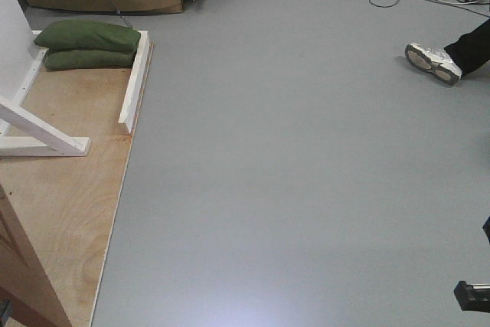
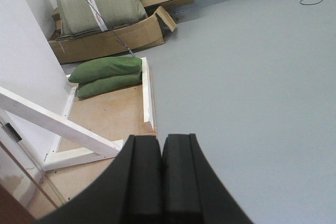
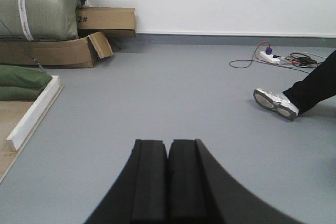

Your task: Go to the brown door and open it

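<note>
Front-facing view has door point(image 1: 19, 273) lower left, so I'd steer left; left gripper point(image 2: 161, 182) and right gripper point(image 3: 168, 182) pressed together, empty.

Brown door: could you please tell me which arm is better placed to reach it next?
Left, probably. The door sits at the front view's lower left, and the left gripper faces the plywood and white frame beside it. The right gripper faces open floor.
</note>
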Robot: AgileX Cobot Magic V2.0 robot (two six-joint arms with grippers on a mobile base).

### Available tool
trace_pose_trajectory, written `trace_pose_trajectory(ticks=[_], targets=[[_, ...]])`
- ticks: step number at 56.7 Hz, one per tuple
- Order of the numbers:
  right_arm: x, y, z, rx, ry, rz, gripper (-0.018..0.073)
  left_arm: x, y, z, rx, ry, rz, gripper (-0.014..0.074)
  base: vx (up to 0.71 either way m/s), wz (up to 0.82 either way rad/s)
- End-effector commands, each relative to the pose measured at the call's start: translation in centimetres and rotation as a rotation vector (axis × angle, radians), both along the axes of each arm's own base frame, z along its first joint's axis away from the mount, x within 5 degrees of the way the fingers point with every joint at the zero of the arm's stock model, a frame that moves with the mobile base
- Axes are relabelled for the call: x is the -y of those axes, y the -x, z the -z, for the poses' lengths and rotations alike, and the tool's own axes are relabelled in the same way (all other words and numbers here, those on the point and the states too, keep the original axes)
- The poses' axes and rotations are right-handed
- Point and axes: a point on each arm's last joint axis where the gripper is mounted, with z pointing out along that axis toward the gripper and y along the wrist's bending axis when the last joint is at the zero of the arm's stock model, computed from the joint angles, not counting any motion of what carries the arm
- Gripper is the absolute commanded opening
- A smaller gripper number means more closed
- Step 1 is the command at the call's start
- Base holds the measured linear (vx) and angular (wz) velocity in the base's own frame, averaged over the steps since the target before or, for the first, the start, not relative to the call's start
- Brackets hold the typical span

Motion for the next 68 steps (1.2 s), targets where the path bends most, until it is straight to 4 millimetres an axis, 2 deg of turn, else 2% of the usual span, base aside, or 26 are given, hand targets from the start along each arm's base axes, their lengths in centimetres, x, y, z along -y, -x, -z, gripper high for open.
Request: trace_pose_trajectory(ticks=[1, 31, 39, 44, 50, 68], targets=[[0.0, -0.1, -0.7, 0.090, 0.009, 0.001, 0.0000, 0.0, 0.0, -1.4, 0.110, 0.004, -0.001, -0.0006, 0.06, 0.00], [0.0, -0.1, -0.7, 0.090, 0.009, 0.001, 0.0000, 0.0, 0.0, -1.4, 0.109, 0.004, -0.001, -0.0006, 0.03, 0.00], [0.0, -0.1, -0.7, 0.090, 0.009, 0.001, 0.0000, -0.1, 0.0, -2.3, 0.107, 0.003, -0.021, -0.0006, 0.00, 0.00], [0.0, -0.1, -0.7, 0.090, 0.009, 0.001, 0.0000, -0.2, 0.1, -3.9, 0.100, 0.002, -0.042, -0.0006, 0.00, 0.00], [0.0, -0.1, -0.7, 0.090, 0.009, 0.001, 0.0000, -0.3, 0.2, -6.9, 0.093, 0.001, -0.059, -0.0006, 0.00, 0.00], [0.0, -0.1, -0.7, 0.090, 0.009, 0.001, 0.0000, -0.9, -1.4, -17.0, 0.226, -0.059, -0.118, -0.0006, 0.00, 0.00]])
